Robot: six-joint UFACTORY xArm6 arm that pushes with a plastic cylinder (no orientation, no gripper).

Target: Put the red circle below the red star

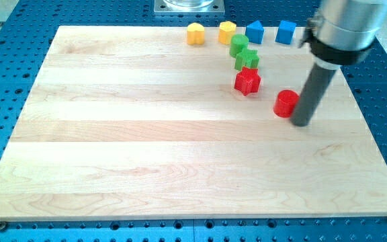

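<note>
The red circle [286,103] is a short red cylinder on the wooden board, right of centre. The red star [247,81] lies up and to the left of it, a small gap apart. My tip [302,123] stands just right of the red circle and slightly below it, touching or almost touching its right side. The dark rod rises from there toward the view's top right.
A green star [247,59] sits directly above the red star, with a green circle [239,45] above that. Along the board's top edge lie a yellow heart [195,33], a yellow hexagon [228,31], a blue block [254,31] and a blue cube [286,31].
</note>
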